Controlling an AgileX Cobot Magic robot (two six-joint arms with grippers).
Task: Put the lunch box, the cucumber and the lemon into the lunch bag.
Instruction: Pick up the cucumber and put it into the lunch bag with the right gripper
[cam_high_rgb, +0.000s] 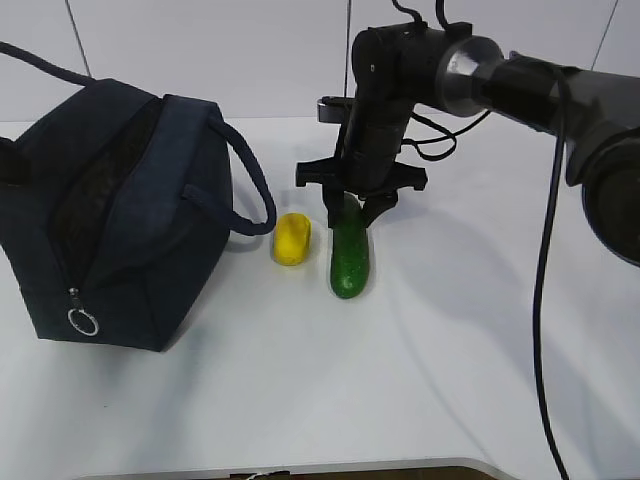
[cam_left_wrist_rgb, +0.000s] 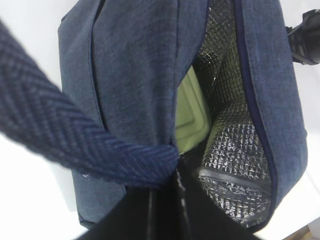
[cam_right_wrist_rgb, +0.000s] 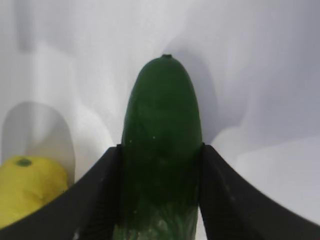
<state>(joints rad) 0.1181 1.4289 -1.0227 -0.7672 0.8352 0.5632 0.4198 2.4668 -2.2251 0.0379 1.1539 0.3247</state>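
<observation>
Right hand (cam_high_rgb: 357, 208) gripped the cucumber (cam_high_rgb: 350, 258) on the counter (cam_high_rgb: 420, 380), the lemon (cam_high_rgb: 292, 239) just beside it. Left hand's (cam_left_wrist_rgb: 165, 210) state was unclear, lunch box (cam_left_wrist_rgb: 190, 117) inside the lunch bag (cam_left_wrist_rgb: 130, 70) ahead of it.

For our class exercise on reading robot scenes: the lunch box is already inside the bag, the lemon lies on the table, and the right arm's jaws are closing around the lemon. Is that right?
Not quite. The jaws of the right gripper are around the cucumber, not the lemon, as the right wrist view shows. The rest stands: the lunch box is in the lunch bag.
</observation>
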